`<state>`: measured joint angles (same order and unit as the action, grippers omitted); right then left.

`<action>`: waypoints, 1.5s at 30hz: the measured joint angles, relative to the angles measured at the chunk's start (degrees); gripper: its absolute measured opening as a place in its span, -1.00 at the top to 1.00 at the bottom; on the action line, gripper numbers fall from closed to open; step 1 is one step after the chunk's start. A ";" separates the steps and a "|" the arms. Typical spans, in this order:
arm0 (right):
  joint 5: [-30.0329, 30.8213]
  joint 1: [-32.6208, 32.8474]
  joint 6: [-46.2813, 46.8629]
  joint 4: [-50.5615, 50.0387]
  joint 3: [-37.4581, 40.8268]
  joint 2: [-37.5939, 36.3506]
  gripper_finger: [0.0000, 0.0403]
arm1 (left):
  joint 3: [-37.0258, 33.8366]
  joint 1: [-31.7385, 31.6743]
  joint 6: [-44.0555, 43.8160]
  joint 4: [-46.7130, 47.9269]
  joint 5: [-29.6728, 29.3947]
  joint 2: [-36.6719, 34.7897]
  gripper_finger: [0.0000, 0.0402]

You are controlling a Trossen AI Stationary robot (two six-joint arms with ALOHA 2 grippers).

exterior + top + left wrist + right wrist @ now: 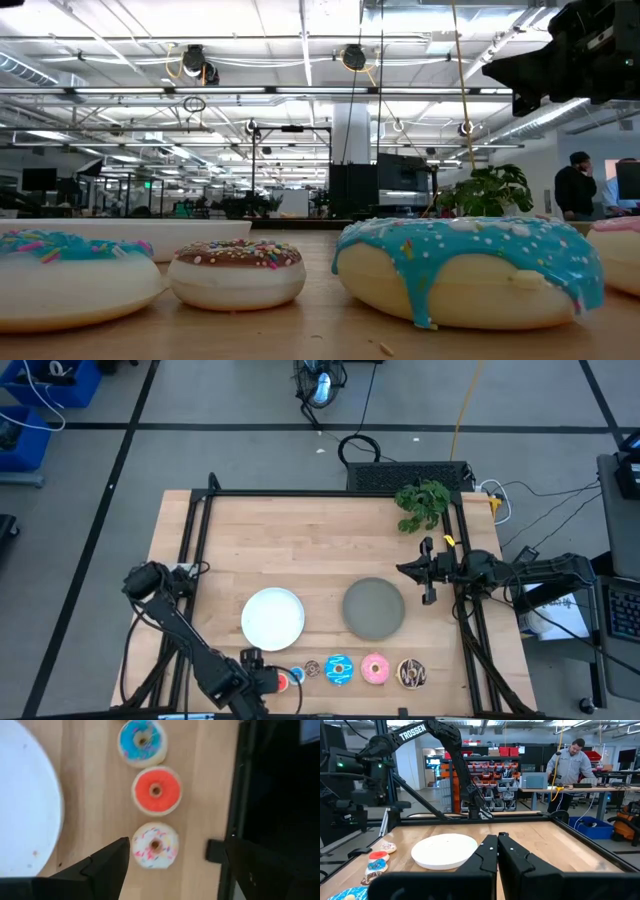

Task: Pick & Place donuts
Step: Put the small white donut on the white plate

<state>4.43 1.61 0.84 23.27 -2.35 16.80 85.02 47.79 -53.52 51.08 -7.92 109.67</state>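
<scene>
Several toy donuts lie flat in a row along the table's near edge. The white-pink sprinkled donut (155, 845) is at the row's left end, then a red one (156, 791) and a small blue one (142, 741). Farther right come a larger blue donut (339, 669), a pink one (375, 669) and a dark brown drizzled one (411, 674). My left gripper (167, 854) points down over the white-pink donut, open, one finger on either side of it and apart from it. My right gripper (497, 842) is shut and held level above the table's right side.
The white plate (273, 617) and the grey plate (374, 608) sit mid-table behind the row. A green plant (422, 503) stands at the far right. The black frame rail (235, 795) runs close beside the row. A person stands beyond the table (572, 762).
</scene>
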 joint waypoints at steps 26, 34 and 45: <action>0.15 0.00 0.00 0.02 0.00 0.00 1.00 | -8.84 -0.14 -2.37 -7.11 0.86 -0.02 -0.62; 0.19 0.00 0.00 0.00 -0.02 0.00 1.00 | -11.15 -0.13 -2.50 -10.32 1.92 -0.02 -0.62; 0.24 0.00 0.39 -1.75 -0.01 0.02 1.00 | -13.91 -0.13 -0.13 -12.91 1.91 -0.02 -0.62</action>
<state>4.67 1.61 1.23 21.52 -2.36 16.82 71.10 47.66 -53.65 38.17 -6.02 109.65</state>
